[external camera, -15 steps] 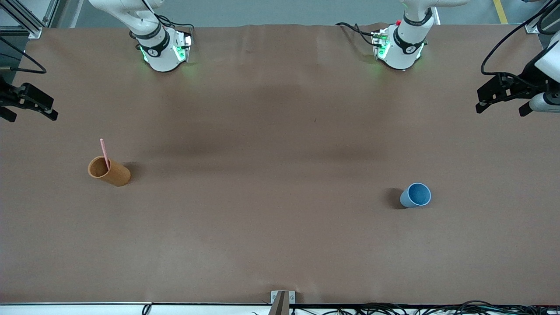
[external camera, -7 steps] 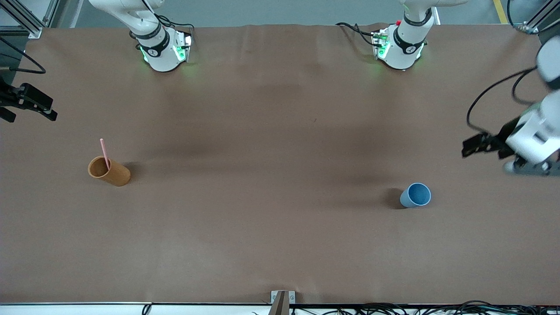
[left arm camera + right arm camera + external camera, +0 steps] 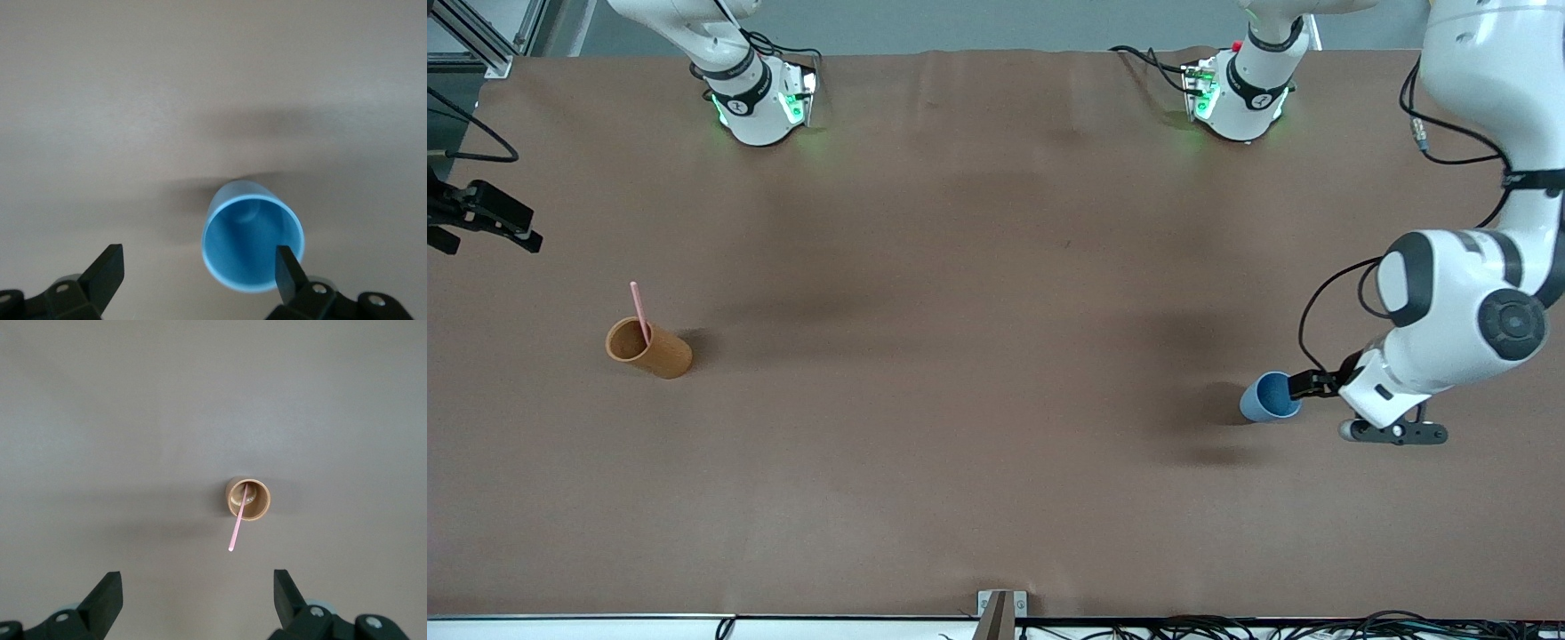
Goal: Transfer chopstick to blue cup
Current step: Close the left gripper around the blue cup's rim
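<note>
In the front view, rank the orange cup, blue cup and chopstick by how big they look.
1. Orange cup, largest.
2. Blue cup, somewhat smaller.
3. Chopstick, thinnest; only the part above the orange cup's rim shows.

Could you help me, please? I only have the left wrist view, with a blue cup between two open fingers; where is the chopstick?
Observer: The chopstick stands leaning in the orange-brown cup, toward the right arm's end of the table, well away from your blue cup.
Operator: Thank you. Is the right gripper holding it?
Observer: No. The right gripper is open and empty, at the table's edge at that end, away from the orange-brown cup.
Operator: And how does my gripper sit against the cup from outside?
Observer: The left gripper is beside the blue cup's rim, on the side toward the left arm's end; the cup stands upright on the table.
</note>
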Robot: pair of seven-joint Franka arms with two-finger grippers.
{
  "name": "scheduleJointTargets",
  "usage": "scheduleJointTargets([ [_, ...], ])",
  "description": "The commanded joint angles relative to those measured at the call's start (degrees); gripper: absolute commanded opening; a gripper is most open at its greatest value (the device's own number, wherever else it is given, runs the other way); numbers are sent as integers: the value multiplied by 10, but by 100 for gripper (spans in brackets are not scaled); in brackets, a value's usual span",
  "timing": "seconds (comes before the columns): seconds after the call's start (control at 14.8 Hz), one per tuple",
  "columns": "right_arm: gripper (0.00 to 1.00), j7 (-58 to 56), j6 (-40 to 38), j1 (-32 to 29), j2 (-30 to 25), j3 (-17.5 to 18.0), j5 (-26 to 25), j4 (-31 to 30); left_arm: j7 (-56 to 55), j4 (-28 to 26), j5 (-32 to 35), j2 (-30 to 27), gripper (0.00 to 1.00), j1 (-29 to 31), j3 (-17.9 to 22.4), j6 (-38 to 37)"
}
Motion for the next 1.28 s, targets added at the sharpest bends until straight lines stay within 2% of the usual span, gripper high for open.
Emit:
scheduleJointTargets([
  [0.0,100,-8,5,-10,-1,2,14,-5,-2,-26,-8,2,100,-3,1,37],
  [0.27,100,-8,6,-17,1,2,14,-4,-2,-23,-10,28,100,-7,1,72],
  [0.34,100,-8,5,-16,1,2,14,-4,-2,-25,-11,33,86,-6,1,76],
  [0.47,100,-10,5,-18,0,2,10,-4,-15,-26,-12,38,31,-6,0,75],
  [0.54,100,-10,5,-31,0,1,10,-6,-18,-27,-11,43,12,-5,0,76],
  [0.61,100,-10,7,-47,1,2,11,-8,-19,-25,-10,44,1,-7,0,76],
  [1.01,100,-11,40,-58,-6,1,8,-83,-19,-3,-4,13,0,-9,-3,50],
  [1.21,100,-11,111,-55,-22,3,5,-156,-86,69,-8,-12,0,-14,-40,-76],
])
